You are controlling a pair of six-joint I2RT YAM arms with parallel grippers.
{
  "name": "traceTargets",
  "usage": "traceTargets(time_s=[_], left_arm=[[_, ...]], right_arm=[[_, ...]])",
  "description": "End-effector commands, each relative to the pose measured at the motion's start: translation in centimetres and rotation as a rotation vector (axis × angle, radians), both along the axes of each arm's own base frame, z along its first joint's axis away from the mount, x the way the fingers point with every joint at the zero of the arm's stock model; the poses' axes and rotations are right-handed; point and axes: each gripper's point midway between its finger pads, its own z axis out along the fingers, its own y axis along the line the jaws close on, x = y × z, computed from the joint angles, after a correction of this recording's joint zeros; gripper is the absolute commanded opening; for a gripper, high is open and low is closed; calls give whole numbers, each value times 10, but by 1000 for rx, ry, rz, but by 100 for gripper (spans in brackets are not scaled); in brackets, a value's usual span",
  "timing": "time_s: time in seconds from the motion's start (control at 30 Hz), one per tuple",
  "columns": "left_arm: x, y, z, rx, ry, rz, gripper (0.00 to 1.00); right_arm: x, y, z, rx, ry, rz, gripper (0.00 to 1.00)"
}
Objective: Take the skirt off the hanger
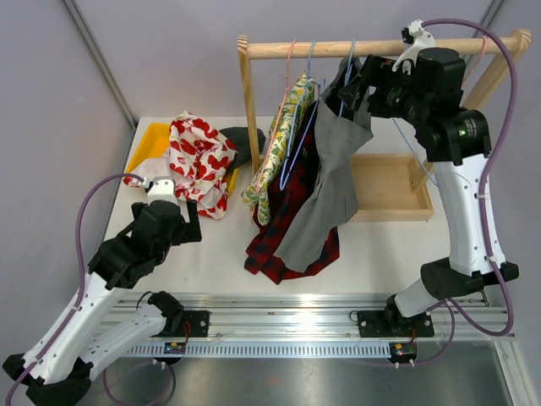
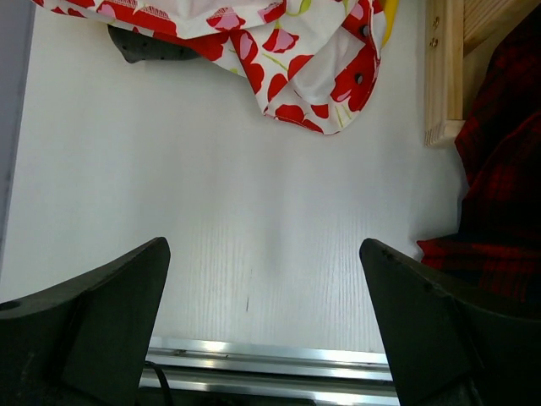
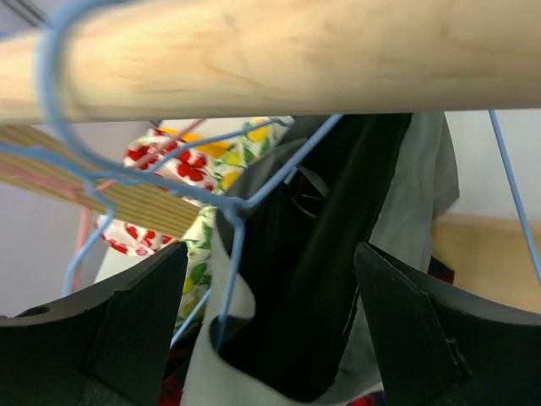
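Observation:
A grey skirt (image 1: 334, 182) with a black lining (image 3: 338, 279) hangs from a blue wire hanger (image 3: 237, 228) on the wooden rail (image 1: 372, 46). My right gripper (image 1: 353, 85) is up at the rail by the skirt's waistband. In the right wrist view it (image 3: 270, 262) is open, with the waistband and the hanger wire between its spread fingers. My left gripper (image 1: 173, 222) hovers well above the white table at the left. It (image 2: 264, 245) is open and empty.
On the same rail hang a lemon-print garment (image 1: 279, 152) and a red plaid garment (image 1: 283, 220) that trails onto the table. A red-and-white poppy cloth (image 1: 196, 161) lies over a yellow tray (image 1: 148, 144). The rack's wooden base tray (image 1: 389, 186) sits at the right.

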Motion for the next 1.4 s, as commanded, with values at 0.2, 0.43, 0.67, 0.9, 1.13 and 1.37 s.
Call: traceTargets(time_s=[0.2,0.43,0.67,0.9,1.13,1.37], left_arm=[[3,-12,1,-117,-91,-7,99],[5,-13,-2,-110,-84,-14,99],[4,-14,-1,-118,-94,-20,99],[5,-15,0,-119,-95,-23,99],[7,-27,64,-147,-199,-109,99],[18,-82,219,-225,-396,-352,99]], right_arm=[[16,5,0,-30,-41,-68,82],[34,29,-19,-55,-17,-75,76],[33,10,-9,-92,-61,-167,32],[14,-17,9,-139,-111,-242,16],[-4,-32,14,-169,-128,-272,0],[-21,-35,20,-139,-144,-255,0]])
